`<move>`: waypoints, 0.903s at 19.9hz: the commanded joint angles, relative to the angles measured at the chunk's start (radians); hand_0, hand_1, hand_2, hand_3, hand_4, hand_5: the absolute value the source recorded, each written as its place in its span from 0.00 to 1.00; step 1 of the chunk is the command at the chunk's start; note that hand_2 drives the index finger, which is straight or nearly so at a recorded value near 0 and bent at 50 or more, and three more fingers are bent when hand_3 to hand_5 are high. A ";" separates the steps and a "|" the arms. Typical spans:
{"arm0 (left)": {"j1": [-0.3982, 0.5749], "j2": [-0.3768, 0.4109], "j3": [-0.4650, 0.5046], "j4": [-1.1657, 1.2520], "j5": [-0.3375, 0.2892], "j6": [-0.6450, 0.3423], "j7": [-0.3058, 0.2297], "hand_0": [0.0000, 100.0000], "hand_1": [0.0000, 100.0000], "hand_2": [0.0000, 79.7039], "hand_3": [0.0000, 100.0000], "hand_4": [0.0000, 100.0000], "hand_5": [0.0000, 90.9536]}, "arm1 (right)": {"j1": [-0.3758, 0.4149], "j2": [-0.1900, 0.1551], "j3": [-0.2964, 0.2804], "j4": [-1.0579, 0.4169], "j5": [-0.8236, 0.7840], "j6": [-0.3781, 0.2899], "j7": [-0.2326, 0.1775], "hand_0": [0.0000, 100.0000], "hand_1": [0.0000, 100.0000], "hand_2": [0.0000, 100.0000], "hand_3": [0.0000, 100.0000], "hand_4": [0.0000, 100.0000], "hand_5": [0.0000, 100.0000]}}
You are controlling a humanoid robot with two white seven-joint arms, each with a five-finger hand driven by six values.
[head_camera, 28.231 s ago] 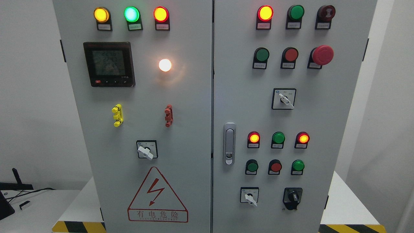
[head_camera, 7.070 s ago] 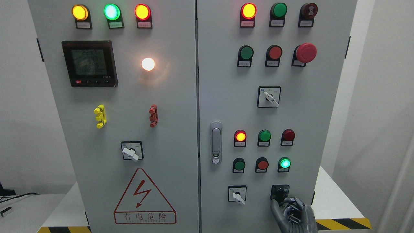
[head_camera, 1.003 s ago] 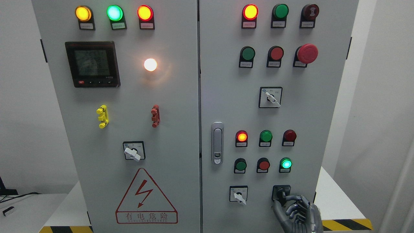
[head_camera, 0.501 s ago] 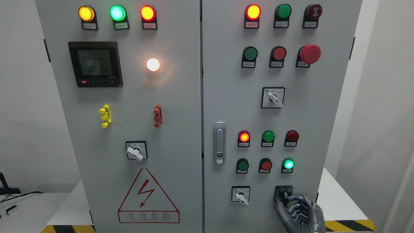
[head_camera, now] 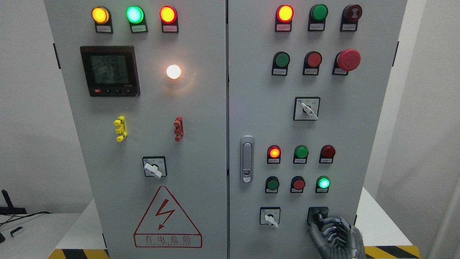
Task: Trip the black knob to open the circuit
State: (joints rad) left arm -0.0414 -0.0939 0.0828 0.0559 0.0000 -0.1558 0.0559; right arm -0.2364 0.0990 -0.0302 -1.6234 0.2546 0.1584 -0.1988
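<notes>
While the right hand point(head_camera: 336, 237) rises from the bottom edge, its curled fingers point(head_camera: 329, 225) grasp the black knob point(head_camera: 317, 217), low on the cabinet's right door point(head_camera: 359, 126). Step in hand: the grip. Next move likely calls for a firm wrist twist without slipping off.

We see an even, bright, diffuse light on the grey cabinet point(head_camera: 201, 108), with almost no hard shadows. The white lamp point(head_camera: 173, 71) is overexposed and makes a warm halo on the panel. The small labels are too soft to read. The cabinet sides lean inward toward the bottom, a wide-angle effect.
</notes>
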 commanded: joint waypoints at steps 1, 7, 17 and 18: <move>0.000 -0.001 0.000 0.001 -0.031 -0.001 -0.001 0.12 0.39 0.00 0.00 0.00 0.00 | 0.000 -0.002 -0.011 0.000 0.000 0.001 -0.002 0.25 0.79 0.39 0.77 0.87 0.98; 0.000 -0.001 0.000 -0.001 -0.031 -0.001 -0.001 0.12 0.39 0.00 0.00 0.00 0.00 | 0.000 -0.004 -0.017 0.002 0.000 0.001 -0.002 0.25 0.78 0.37 0.77 0.86 0.98; 0.000 0.000 0.000 -0.001 -0.031 -0.001 -0.001 0.12 0.39 0.00 0.00 0.00 0.00 | 0.003 -0.009 -0.028 -0.001 -0.002 -0.010 -0.002 0.25 0.78 0.36 0.76 0.86 0.98; 0.000 0.000 0.000 -0.001 -0.031 -0.001 -0.001 0.12 0.39 0.00 0.00 0.00 0.00 | 0.003 -0.009 -0.028 -0.001 -0.002 -0.010 -0.002 0.26 0.78 0.36 0.76 0.86 0.98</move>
State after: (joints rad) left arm -0.0414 -0.0941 0.0828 0.0558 0.0000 -0.1558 0.0559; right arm -0.2346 0.0953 -0.0480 -1.6228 0.2540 0.1536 -0.2006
